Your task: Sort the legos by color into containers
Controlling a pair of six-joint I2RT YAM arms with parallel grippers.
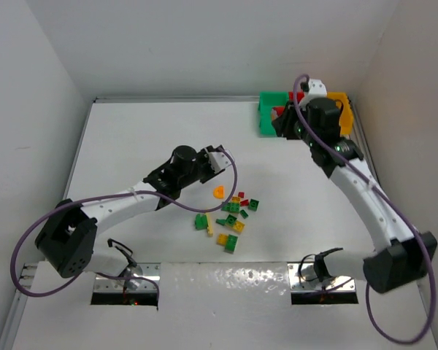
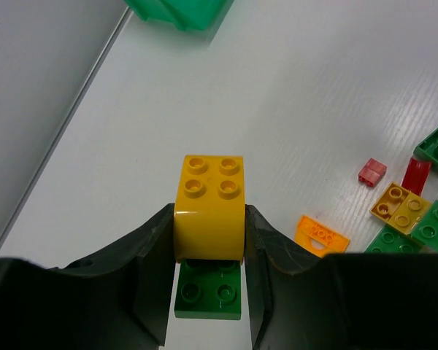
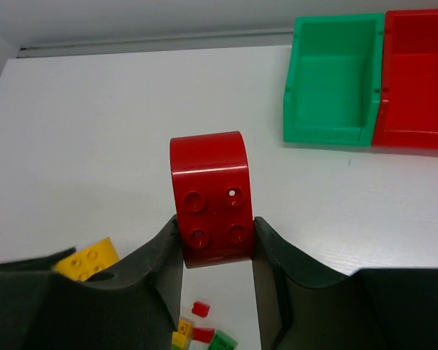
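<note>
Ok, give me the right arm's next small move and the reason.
Probably carry the red brick on until it hangs over the red bin, ready to drop. The right gripper is shut on that brick. In its wrist view the red bin lies ahead and to the right, beside the green bin, and the brick does not look to be above it yet.

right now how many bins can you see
3, in a row at the far right corner: green bin on the left, red bin in the middle, yellow bin on the right, partly hidden behind the right arm.
</note>
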